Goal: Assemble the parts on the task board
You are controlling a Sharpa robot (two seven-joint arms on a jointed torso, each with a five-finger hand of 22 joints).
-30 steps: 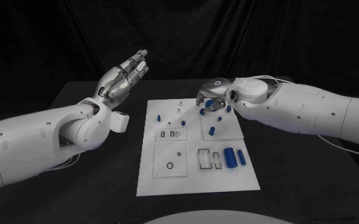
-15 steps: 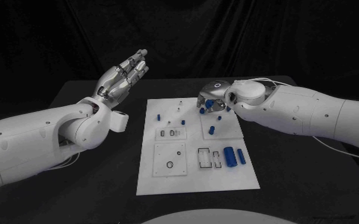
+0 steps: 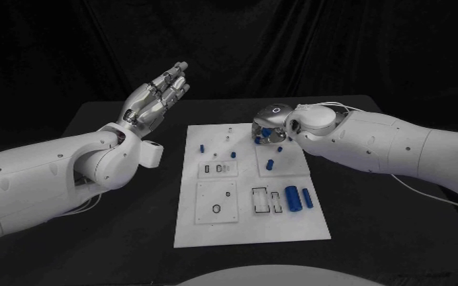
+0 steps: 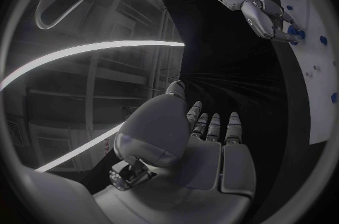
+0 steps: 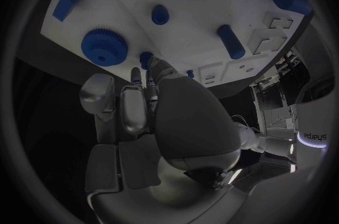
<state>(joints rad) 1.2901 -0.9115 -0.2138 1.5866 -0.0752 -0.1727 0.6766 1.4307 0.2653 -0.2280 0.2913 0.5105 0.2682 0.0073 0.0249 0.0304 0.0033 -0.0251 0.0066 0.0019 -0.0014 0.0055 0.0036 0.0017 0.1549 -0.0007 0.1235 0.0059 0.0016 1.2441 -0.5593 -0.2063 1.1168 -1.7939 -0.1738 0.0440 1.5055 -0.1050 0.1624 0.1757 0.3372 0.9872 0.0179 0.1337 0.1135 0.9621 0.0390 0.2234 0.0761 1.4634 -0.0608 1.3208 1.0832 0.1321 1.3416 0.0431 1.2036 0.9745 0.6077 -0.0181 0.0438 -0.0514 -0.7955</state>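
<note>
The left hand (image 3: 160, 97) is up off the table at the far left, fingers straight and together, holding nothing; its palm faces right, toward the task board (image 3: 250, 233). In the left wrist view that same hand (image 4: 212, 139) shows flat, fingers side by side, nothing in it.

Over on the right, the right arm reaches in low and the right hand (image 3: 268, 129) hangs knuckles-up over the far right corner of the board, fingers curled down onto it. In the right wrist view the right hand (image 5: 144, 105) has its fingertips down on the white surface, closed in around a small blue peg (image 5: 146, 60); whether it truly pinches that peg I cannot tell, since the fingers cover most of it. A blue gear (image 5: 104, 47) sits just beside those fingertips, flat on the board.

Against a second ago: the right hand has crept a little to the left and down toward the board, and the blue gear that showed under its fingers is now mostly covered in the head view. The left hand has not moved.

The remaining parts lie apart from the hand: a blue peg (image 3: 272, 165) stands on the right-hand plate just on the near side of it, two blue cylinders (image 3: 298, 199) lie side by side at the near right, and another blue peg (image 3: 202, 147) stands on the left side of the board.
</note>
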